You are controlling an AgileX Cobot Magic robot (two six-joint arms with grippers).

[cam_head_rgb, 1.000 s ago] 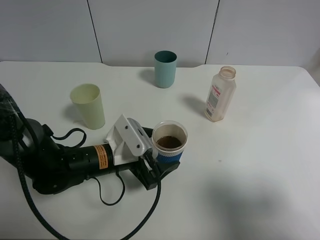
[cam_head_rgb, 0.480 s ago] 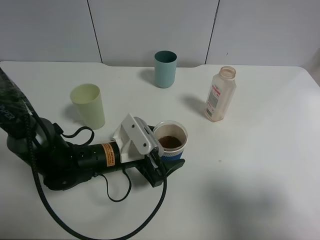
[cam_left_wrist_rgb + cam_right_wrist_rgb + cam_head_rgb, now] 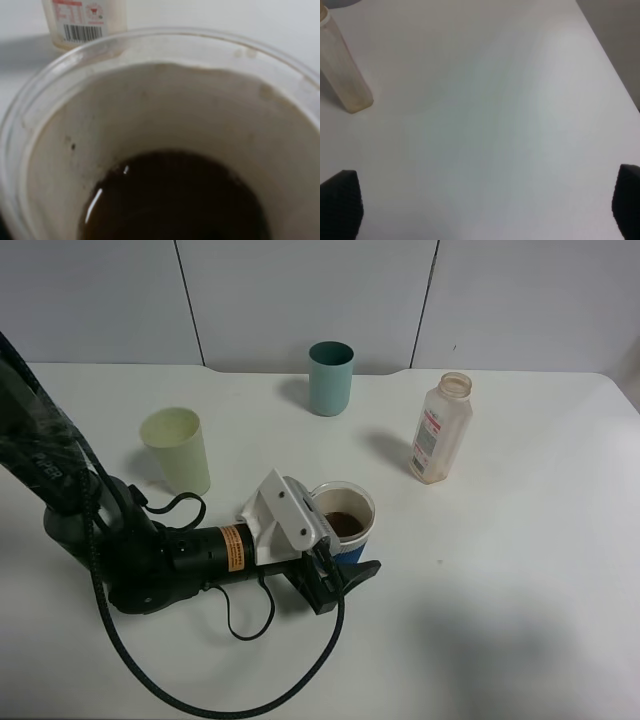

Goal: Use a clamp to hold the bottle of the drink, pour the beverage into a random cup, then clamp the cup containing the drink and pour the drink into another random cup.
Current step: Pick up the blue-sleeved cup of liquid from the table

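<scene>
Since a second ago the left gripper (image 3: 350, 552) has slid forward, so the blue-sleeved cup (image 3: 362, 512) sits deep between its spread jaws; contact cannot be told. Brown beverage (image 3: 172, 200) lies in the cup's bottom. Beyond the cup stands the bottle (image 3: 440, 435), its white-and-red label bearing a barcode, print unreadable. An orange sticker (image 3: 233, 547) on the arm beside the cup is illegible. The right gripper (image 3: 480, 210), jaws spread, hangs above the surface (image 3: 495, 100), well apart from the cup.
</scene>
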